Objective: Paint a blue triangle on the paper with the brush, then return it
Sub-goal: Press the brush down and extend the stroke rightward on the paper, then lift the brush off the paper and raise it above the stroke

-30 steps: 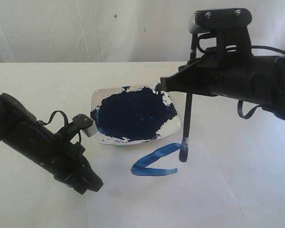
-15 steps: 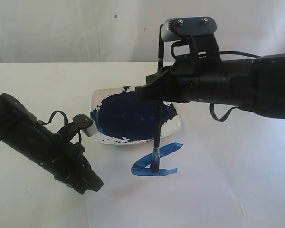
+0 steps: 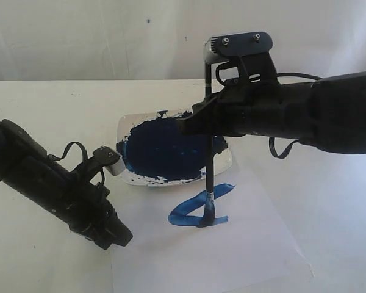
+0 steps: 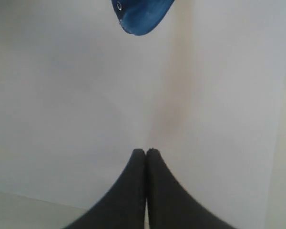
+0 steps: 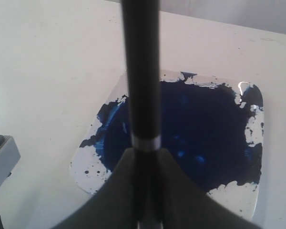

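Observation:
My right gripper (image 3: 201,125) is shut on the black-handled brush (image 3: 208,174), which stands almost upright. Its dark tip touches the paper (image 3: 244,250) at the lower bright-blue stroke. The blue triangle (image 3: 198,207) shows as two blue strokes meeting in a point at the left, its right side open. In the right wrist view the brush (image 5: 140,81) rises between the fingers (image 5: 145,157), the paint dish (image 5: 200,138) behind it. My left gripper (image 3: 119,235) rests low on the paper's left edge, its fingertips (image 4: 146,151) pressed together and empty, with a blue stroke end (image 4: 140,16) ahead.
A white square dish (image 3: 222,165) holding dark navy paint sits on the white table just behind the paper. A white backdrop hangs behind the table. The left arm (image 3: 43,177) lies across the table's left side.
My right arm has swung left from the dish's right side and lowered. The brush tip went from the upper stroke's end to the lower stroke on the paper. The left arm stayed still.

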`<state>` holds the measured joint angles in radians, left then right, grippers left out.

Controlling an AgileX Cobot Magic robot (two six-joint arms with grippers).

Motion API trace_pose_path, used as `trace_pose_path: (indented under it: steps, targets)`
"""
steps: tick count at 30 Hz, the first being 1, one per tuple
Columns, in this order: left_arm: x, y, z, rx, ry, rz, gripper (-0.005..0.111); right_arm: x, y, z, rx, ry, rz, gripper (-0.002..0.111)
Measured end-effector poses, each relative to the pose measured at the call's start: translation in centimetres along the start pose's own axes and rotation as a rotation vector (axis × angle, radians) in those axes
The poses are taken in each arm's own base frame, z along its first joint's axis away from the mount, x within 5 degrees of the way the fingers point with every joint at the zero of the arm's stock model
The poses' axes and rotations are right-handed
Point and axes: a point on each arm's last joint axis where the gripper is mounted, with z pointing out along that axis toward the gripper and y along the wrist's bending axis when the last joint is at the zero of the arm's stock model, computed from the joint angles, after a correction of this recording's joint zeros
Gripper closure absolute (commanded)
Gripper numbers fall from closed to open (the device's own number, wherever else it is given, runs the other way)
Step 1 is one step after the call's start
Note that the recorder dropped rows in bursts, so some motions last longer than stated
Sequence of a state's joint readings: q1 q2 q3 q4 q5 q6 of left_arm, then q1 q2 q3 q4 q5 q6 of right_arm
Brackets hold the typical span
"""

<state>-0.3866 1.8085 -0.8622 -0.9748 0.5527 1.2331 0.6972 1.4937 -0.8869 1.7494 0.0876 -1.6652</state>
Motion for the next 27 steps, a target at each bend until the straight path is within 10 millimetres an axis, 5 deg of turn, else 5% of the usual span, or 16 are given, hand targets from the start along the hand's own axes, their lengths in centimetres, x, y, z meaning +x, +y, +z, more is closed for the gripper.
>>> trace_pose_path:
  steps: [16, 27]
  targets:
    - [0.0, 0.0, 0.0, 0.004, 0.001, 0.0, 0.107, 0.4, -0.7, -0.1, 0.08, 0.015, 0.0, 0.108]
    - [0.0, -0.1, 0.0, 0.016, 0.003, 0.0, 0.107, 0.8, -2.0, -2.4, 0.232, 0.006, 0.0, 0.108]
